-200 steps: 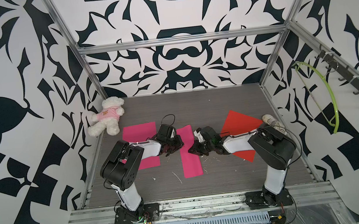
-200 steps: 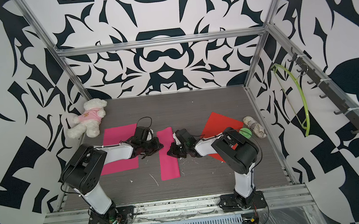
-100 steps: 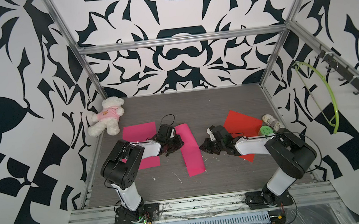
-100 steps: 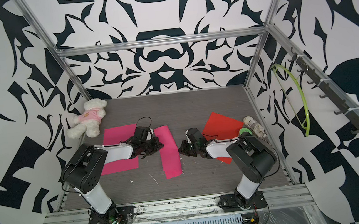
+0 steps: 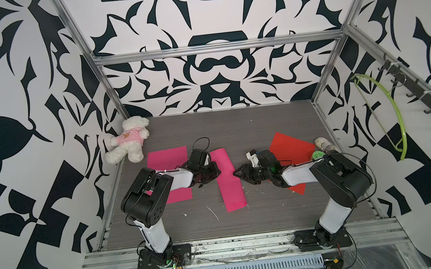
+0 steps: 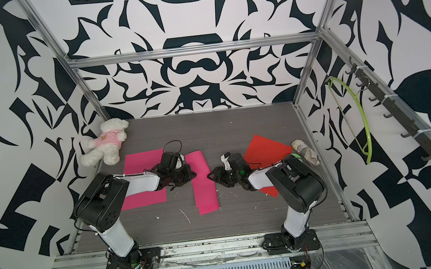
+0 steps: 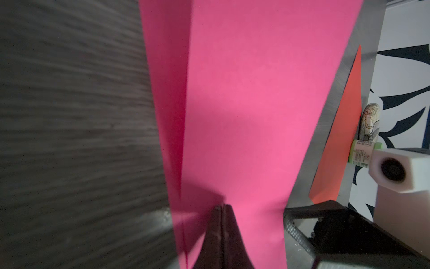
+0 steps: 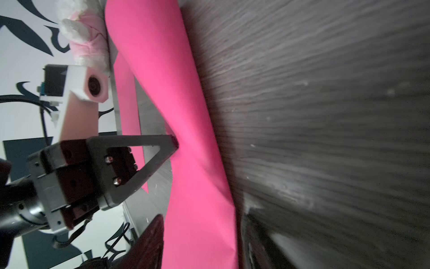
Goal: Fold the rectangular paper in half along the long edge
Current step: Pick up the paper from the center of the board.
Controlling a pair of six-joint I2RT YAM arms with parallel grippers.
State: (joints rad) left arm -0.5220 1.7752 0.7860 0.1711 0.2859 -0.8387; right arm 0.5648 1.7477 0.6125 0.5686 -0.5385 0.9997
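**Pink sheet doubled over, crease not yet set**

- The folded pink paper (image 5: pixel 229 182) lies mid-desk (image 5: pixel 235 127) as a long narrow strip between the two arms, running from far to near.
- Left claw (image 5: pixel 214 173): clenched, tip at the strip's left edge. Whether it pinches a layer or only presses on it, I cannot tell.
- Right claw (image 5: pixel 240 173): released, jaws apart, just beside the strip's right edge. In the right wrist view the paper (image 8: pixel 186 116) runs between its two fingers.
- That view shows the strip rounded and puffed, not flat. In the left wrist view a darker band of paper (image 7: pixel 167 93) shows beside the top flap, so the layers may not be square.
- Spare pink sheet (image 5: pixel 166 159) sits under the left arm and a red sheet (image 5: pixel 292 146) under the right. Neither is involved.

Judgement: the step in hand is flattening the fold.
- Keep the left claw as the anchor so the edges cannot slip.
- Bring the right claw down closed and stroke along the folded side, working outward from the anchor.
- Use light, even pressure, as a hard push could skid the strip or put a slanted crease in it.
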